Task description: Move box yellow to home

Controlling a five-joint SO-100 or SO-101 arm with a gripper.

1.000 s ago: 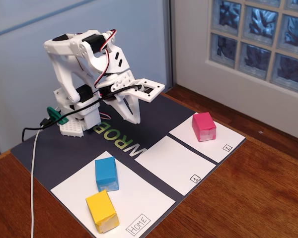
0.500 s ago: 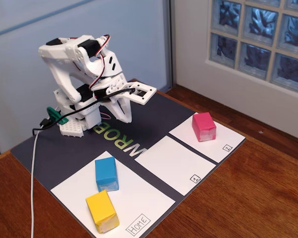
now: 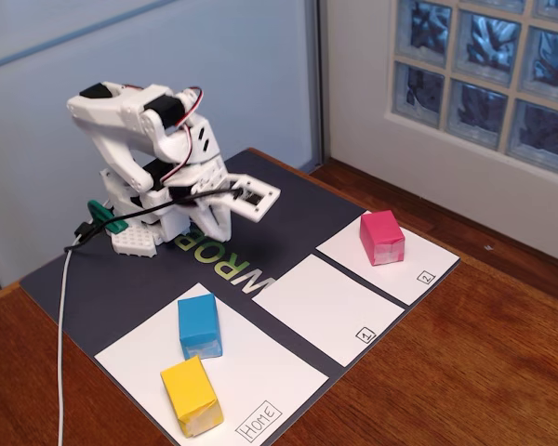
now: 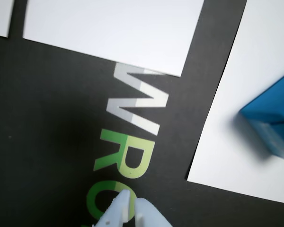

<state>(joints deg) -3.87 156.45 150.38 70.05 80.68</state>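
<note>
Yellow block on Home sheet, arm folded back.
Fixed view: small yellow rectangular block (image 3: 192, 396) sits at the large white paper "Home" sheet's (image 3: 260, 372) near edge, close to the wooden desk's (image 3: 465, 372) front edge.
Wrist view: end effector (image 4: 130, 207) empty, fingers nearly touching above the dark mat (image 4: 47, 123).

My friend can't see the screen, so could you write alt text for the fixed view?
A small white robot arm sits folded at the back of a dark mat, holding nothing. In front, a yellow box and a blue box rest on the white "Home" sheet; a pink box sits on sheet "2".
</note>
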